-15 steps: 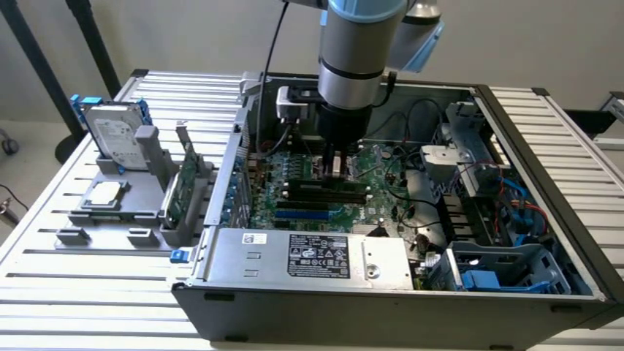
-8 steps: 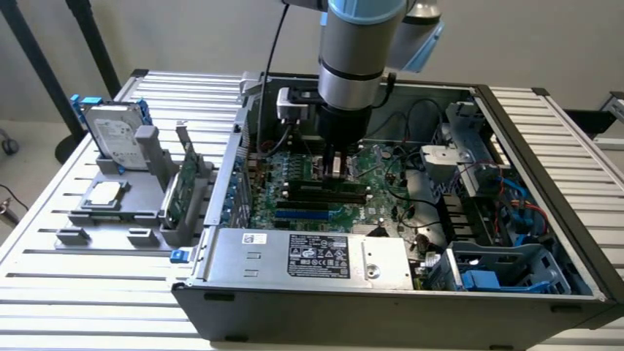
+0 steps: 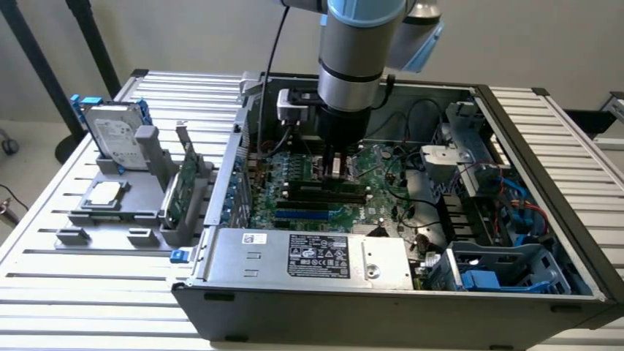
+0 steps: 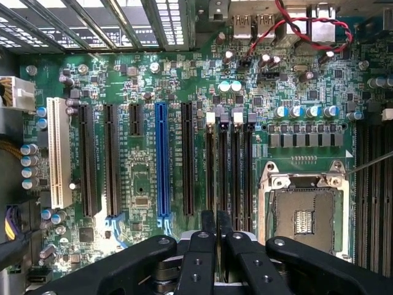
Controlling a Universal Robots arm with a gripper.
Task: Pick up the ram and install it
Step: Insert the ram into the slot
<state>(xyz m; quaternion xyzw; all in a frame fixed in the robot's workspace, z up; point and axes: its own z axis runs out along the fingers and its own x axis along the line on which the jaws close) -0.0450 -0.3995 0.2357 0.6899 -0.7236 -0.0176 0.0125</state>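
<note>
Jaws clamped on the thin ram (image 3: 335, 167), held upright just above the black slots (image 4: 228, 172) of the motherboard (image 4: 141, 92).

1 gripper (image 3: 337, 172), 1 hard drive (image 3: 109, 135), 1 expansion card (image 3: 181, 186).

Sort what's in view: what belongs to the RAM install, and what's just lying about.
Job in hand: gripper, shut, low over the motherboard; long black memory slots beside the processor socket.

Lying about: hard drive, expansion card and processor chip, all in the grey rack beside the case.
</note>
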